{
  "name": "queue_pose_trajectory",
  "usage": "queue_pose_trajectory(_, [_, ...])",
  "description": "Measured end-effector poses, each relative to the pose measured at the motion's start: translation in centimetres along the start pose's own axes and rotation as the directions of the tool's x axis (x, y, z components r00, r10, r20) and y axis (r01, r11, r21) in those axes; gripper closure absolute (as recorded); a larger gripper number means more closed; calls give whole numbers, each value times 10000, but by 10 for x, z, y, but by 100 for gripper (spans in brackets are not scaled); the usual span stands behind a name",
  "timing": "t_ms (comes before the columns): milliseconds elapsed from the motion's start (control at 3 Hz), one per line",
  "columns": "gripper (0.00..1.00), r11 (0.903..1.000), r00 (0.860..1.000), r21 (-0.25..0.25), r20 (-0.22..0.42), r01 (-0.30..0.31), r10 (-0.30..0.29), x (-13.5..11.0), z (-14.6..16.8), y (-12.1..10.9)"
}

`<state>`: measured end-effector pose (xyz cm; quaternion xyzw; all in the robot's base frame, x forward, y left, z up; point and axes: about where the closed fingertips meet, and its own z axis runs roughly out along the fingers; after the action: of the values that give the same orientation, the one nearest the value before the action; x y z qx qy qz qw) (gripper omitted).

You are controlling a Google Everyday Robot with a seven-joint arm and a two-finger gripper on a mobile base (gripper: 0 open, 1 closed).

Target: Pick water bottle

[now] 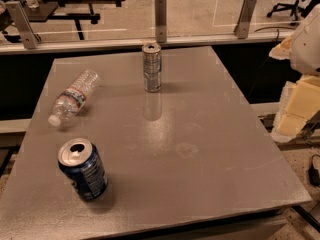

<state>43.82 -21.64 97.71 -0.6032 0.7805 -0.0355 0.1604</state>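
Observation:
The water bottle (74,96), clear crinkled plastic with a white cap and a red, white and blue label band, lies on its side at the left of the grey table (200,134). Its cap points toward the front left. My gripper (296,106), seen as cream-coloured arm parts, is at the right edge of the view. It sits beyond the table's right side, far from the bottle, and holds nothing that I can see.
A slim silver can (152,67) stands upright at the back middle of the table. A blue drink can (83,169) with an opened top stands at the front left, just in front of the bottle. A rail with metal brackets (160,19) runs behind the table.

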Motion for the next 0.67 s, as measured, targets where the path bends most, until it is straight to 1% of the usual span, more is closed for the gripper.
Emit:
queue_pose_trajectory(333, [0,9999,9999,56,87,133,-133,-5,0,-3])
queue_pose_trajectory(667, [0,9961,9953,311,480,825,-839,-29,5,-21])
